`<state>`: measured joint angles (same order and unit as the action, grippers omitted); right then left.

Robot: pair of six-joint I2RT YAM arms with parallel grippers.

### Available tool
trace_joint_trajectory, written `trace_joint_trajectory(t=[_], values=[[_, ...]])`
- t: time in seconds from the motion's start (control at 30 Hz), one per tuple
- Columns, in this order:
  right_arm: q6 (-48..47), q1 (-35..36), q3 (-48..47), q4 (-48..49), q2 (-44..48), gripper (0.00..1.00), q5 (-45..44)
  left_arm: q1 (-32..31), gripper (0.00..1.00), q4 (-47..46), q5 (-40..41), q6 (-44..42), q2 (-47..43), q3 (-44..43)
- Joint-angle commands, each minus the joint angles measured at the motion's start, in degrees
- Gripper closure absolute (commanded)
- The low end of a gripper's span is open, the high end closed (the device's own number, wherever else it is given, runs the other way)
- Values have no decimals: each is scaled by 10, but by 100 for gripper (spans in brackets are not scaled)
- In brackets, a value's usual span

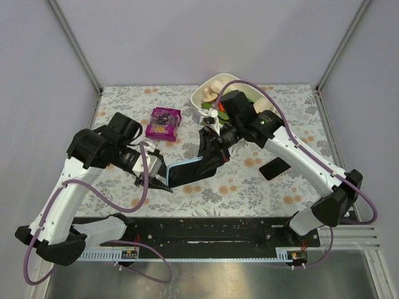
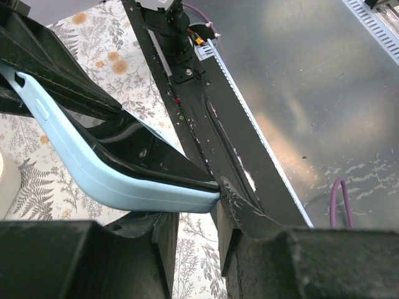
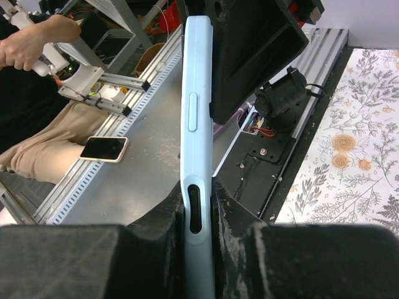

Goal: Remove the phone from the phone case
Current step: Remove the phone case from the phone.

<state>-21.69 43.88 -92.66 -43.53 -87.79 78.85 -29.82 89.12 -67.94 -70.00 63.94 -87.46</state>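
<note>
A light blue phone case [image 1: 186, 170] is held above the middle of the table. My right gripper [image 1: 209, 157] is shut on it; in the right wrist view the case [image 3: 198, 124] stands edge-on between the pads of my right gripper [image 3: 199, 205]. My left gripper [image 1: 163, 183] is at the case's near-left end. In the left wrist view, the left gripper [image 2: 196, 215] has its jaws apart, and one fingertip [image 2: 232, 194] touches the corner of the case [image 2: 124, 187]. A dark strip runs along the case's rim; I cannot tell if it is the phone. A black phone [image 1: 274, 168] lies on the table to the right.
A purple packet [image 1: 163, 122] lies at the back left of the floral table. A white bowl [image 1: 198, 97] with food items stands at the back middle. The black base rail [image 1: 206, 232] runs along the near edge. Metal frame posts stand at the back corners.
</note>
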Motion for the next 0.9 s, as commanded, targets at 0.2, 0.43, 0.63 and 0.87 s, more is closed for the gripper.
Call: trace_joint_trajectory(t=[0.2, 0.43, 0.63, 0.87], values=[[79, 13, 33, 84, 0, 100, 31, -19, 100, -88, 33, -5, 18, -19], [146, 15, 60, 156, 6, 100, 58, -19, 100, -141, 97, 15, 3, 4], [233, 16, 92, 257, 4, 100, 73, -21, 100, -134, 148, -21, 21, -22], [240, 16, 94, 266, 3, 100, 68, -23, 100, -179, 161, -2, 29, -23]])
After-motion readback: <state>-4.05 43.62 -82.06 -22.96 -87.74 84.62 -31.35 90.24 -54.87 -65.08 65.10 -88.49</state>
